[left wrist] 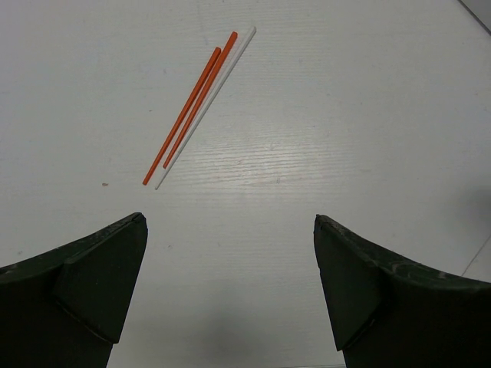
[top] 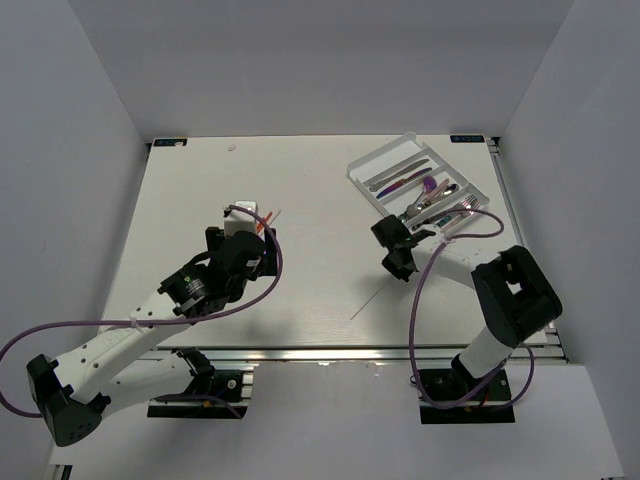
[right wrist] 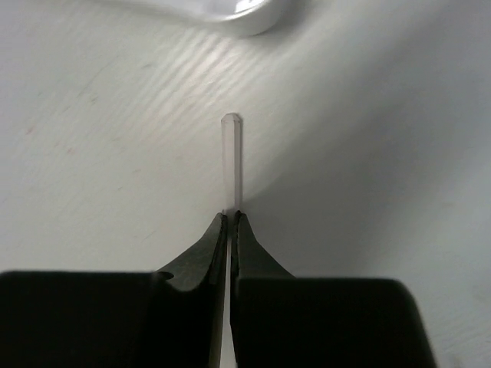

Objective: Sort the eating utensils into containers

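The white cutlery tray (top: pixel 362 170) lies at the far right, with several silver, purple and pink utensils (top: pixel 428 192) in its long compartments. My right gripper (top: pixel 395 252) is just in front of the tray's near corner, low over the table. In the right wrist view it (right wrist: pixel 231 215) is shut on a thin white stick (right wrist: pixel 231 153) that points at the tray's rim (right wrist: pixel 245 17). The stick's long end (top: pixel 365 304) trails toward the near edge. My left gripper (left wrist: pixel 230 220) is open and empty, in front of two orange sticks (left wrist: pixel 192 103) and a white stick (left wrist: pixel 211 96) lying on the table.
The orange sticks (top: pixel 268 221) lie at mid-table, just beyond my left gripper (top: pixel 255 238). The right arm's purple cable (top: pixel 478 232) loops beside the tray's near end. Grey walls close in the table on three sides.
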Controlling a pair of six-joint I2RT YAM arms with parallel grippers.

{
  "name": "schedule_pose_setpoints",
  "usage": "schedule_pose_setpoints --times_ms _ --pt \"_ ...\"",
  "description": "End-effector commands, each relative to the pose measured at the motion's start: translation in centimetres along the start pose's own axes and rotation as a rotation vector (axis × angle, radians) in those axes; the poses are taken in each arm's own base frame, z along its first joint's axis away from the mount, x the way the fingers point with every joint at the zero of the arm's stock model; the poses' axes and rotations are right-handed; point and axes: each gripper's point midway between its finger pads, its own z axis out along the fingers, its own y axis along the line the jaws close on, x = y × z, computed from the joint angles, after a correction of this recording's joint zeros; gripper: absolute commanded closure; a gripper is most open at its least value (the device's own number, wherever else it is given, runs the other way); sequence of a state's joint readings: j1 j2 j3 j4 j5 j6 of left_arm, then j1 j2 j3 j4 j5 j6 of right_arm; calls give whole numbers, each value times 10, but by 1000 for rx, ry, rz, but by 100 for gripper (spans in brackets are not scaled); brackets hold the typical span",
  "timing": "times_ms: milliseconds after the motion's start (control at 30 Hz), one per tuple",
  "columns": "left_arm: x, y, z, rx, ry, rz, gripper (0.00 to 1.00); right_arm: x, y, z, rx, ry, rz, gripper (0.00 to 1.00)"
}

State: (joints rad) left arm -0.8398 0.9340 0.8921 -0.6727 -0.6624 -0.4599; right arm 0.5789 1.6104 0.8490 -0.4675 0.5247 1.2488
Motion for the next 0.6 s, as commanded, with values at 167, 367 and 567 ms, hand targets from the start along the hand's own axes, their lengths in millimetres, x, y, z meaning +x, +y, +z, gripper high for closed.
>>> schedule_pose_setpoints --times_ms 167,367,567 --pt "-6 9 -3 -31 -31 -19 2 89 113 -46 -466 331 -207 100" --pt "-14 19 -7 -72 -69 -43 2 49 194 -109 -831 288 -237 100" --pt "-13 27 -5 -129 -72 -36 2 -7 245 -115 -870 184 -200 100"
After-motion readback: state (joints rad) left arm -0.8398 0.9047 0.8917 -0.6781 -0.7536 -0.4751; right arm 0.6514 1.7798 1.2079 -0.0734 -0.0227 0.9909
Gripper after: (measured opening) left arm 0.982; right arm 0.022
